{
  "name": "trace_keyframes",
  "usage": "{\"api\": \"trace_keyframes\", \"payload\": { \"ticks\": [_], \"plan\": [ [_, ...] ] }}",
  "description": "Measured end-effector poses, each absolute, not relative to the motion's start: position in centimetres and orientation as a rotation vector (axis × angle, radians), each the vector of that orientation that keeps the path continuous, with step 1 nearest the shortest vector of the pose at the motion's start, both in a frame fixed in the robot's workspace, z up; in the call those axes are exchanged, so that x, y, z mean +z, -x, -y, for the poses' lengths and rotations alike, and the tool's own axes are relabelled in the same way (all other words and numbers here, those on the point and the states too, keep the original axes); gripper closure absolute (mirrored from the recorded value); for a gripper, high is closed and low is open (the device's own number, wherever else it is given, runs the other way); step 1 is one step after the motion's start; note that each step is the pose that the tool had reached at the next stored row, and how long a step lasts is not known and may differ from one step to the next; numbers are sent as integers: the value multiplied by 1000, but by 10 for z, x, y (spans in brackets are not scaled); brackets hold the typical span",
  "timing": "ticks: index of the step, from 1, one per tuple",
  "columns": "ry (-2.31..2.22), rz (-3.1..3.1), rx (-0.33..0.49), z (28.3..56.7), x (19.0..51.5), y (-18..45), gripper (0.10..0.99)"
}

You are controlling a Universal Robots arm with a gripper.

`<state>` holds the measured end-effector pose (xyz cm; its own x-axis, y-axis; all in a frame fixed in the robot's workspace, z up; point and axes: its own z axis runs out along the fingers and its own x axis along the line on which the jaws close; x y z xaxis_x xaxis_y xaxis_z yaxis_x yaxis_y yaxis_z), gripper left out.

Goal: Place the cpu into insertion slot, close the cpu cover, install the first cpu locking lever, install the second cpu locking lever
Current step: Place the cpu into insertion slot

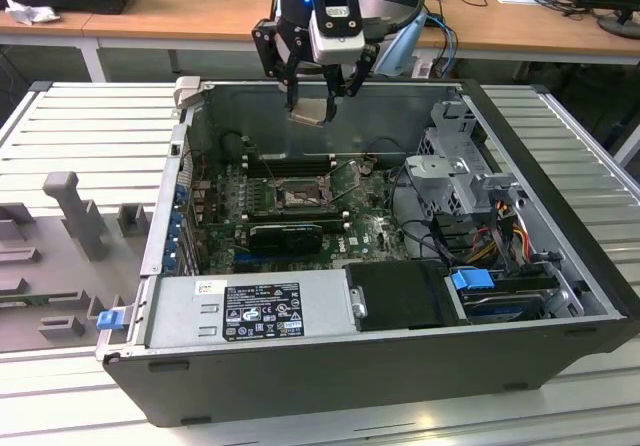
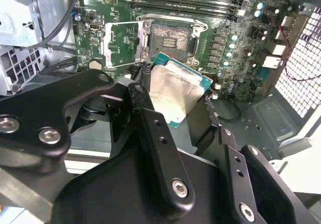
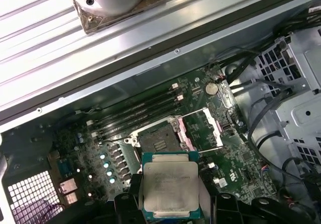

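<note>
Task is sitting at step one, nothing finished yet. The pincer [image 1: 312, 104] is hanging over the open computer case [image 1: 330, 366], which is resting on the ribbed worktop [image 1: 90, 116]. It is gripping the cpu [image 3: 170, 186] by two opposite edges, jaws closed only as far as the chip's width, silvery lid facing up towards the wrist cameras. In the second wrist view the cpu [image 2: 178, 96] is sitting slightly tilted between the black fingers [image 2: 140, 103].

The insertion slot [image 3: 158, 142] is lying below the pincer and a bit ahead of it on the motherboard [image 1: 370, 231], well apart from the chip, with bare contacts showing and nothing seated in it. The cpu cover [image 3: 214, 126] is standing swung open beside the slot, off to one side of the pincer's line down.

Judging from this: cpu not yet placed, cover not yet closed, both locking levers looking unlatched, though the thin lever wires are hard to follow. All four steps are remaining.
</note>
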<state>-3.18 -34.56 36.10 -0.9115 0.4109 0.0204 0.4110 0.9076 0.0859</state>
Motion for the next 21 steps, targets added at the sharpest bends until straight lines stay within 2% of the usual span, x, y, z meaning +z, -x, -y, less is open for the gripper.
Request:
{"api": "trace_keyframes", "payload": {
  "ticks": [21],
  "plan": [
    [851,3025,-139,346,361,32,553]
  ]
}}
